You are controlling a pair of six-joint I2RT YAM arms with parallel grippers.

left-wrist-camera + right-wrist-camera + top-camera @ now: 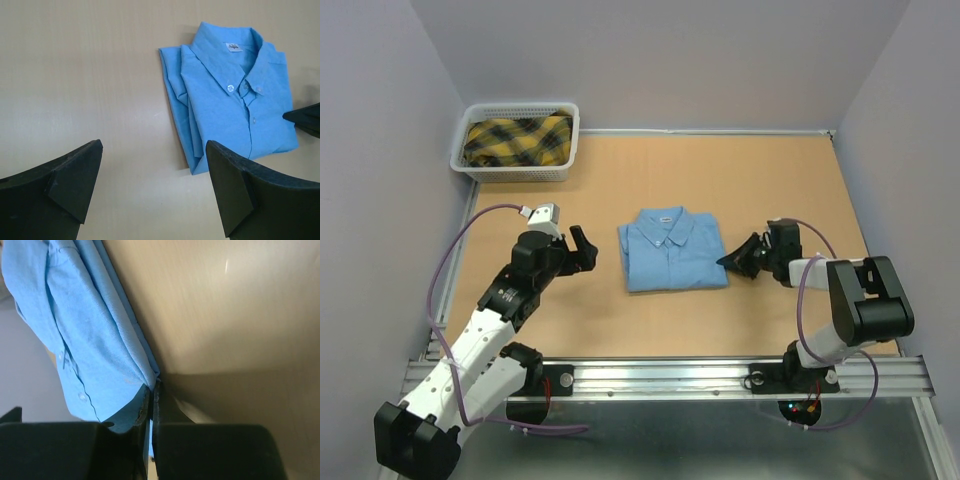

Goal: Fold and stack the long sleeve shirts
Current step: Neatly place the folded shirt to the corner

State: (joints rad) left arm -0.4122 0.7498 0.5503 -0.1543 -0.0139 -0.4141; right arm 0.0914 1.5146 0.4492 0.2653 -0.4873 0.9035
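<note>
Where the counter (770, 180) is bare in the middle, a light blue shirt (672, 250) lies folded into a neat block. Its collar (665, 222) points to the far side and its buttons face up.

The right hand (728, 260) is low at the shirt's right edge, close to the near corner. In the right wrist view its two fingers are pressed together, and a thin bit of the blue cloth (90, 340) is pinched between them.

The left hand (582, 245) is to the left of the shirt and does not touch it. Its fingers are spread wide apart and there is nothing between them. In the left wrist view the shirt (235, 90) lies beyond those fingers.

A white basket (515, 173) sits in the far left corner of the counter, well away from the shirt. A yellow and black checked cloth (518, 140) lies inside it.
</note>
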